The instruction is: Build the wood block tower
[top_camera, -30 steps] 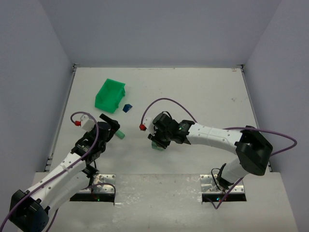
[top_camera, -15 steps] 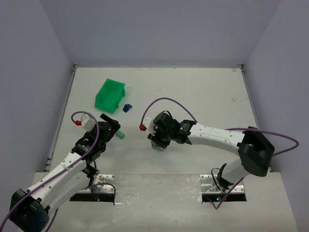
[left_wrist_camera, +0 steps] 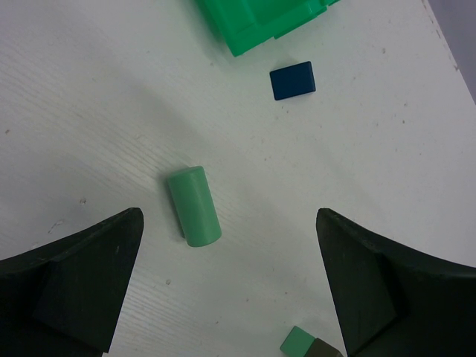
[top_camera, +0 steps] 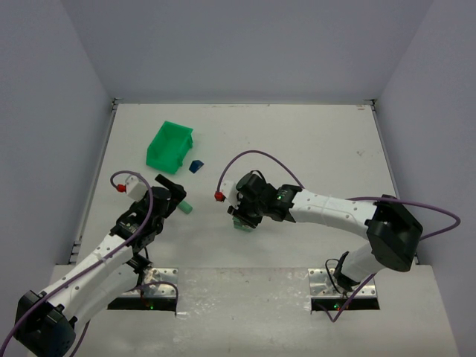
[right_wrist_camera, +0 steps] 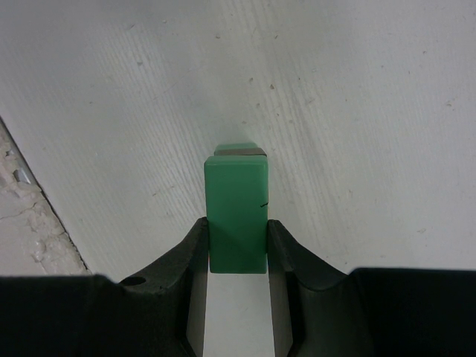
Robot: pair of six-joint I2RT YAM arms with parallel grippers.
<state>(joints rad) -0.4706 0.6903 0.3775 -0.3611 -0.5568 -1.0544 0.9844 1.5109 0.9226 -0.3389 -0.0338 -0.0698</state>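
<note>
Your right pincer (right_wrist_camera: 238,227): clenched on green block (right_wrist_camera: 236,193), unmoved over last second. Your left pincer (left_wrist_camera: 227,217): released above green cylinder (left_wrist_camera: 193,207), likewise static. Stacking likely paused, barely begun.

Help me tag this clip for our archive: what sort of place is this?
Probably a robotics lab test cell: a white table boxed in by plain grey walls, a left arm and right arm bolted at its near edge, and a green cylinder, blue block and green bin as props.

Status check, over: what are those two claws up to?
Left gripper open above green cylinder. Right gripper shut on green block. Blue piece loose beside bin. Nothing blocking.
</note>
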